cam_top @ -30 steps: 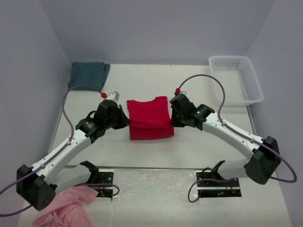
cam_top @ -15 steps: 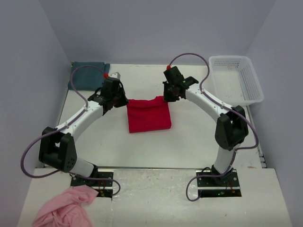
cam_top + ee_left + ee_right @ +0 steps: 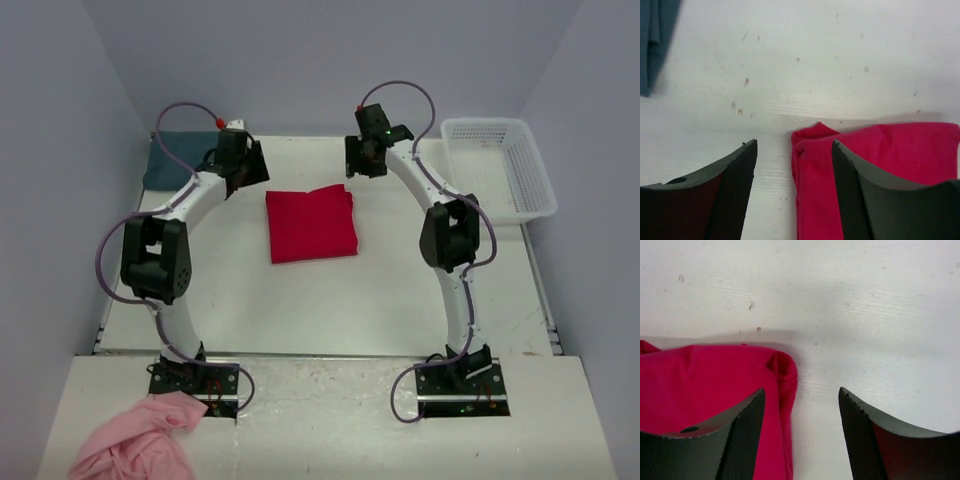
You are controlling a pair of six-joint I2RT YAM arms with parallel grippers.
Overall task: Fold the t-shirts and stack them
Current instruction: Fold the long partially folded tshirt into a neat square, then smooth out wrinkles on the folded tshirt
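Tabletop (image 3: 400, 290) white, lilac walls (image 3: 330, 60), red t-shirt (image 3: 311, 223) folded, left tool (image 3: 794, 144) parted, right tool (image 3: 801, 390) parted

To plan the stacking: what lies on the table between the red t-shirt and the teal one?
Nothing: the left wrist view shows bare table between the red t-shirt and the teal t-shirt; the left hand hangs above.

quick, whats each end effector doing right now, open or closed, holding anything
Left end effector: open, holding nothing.
Right end effector: open, holding nothing; the red t-shirt lies ungripped.
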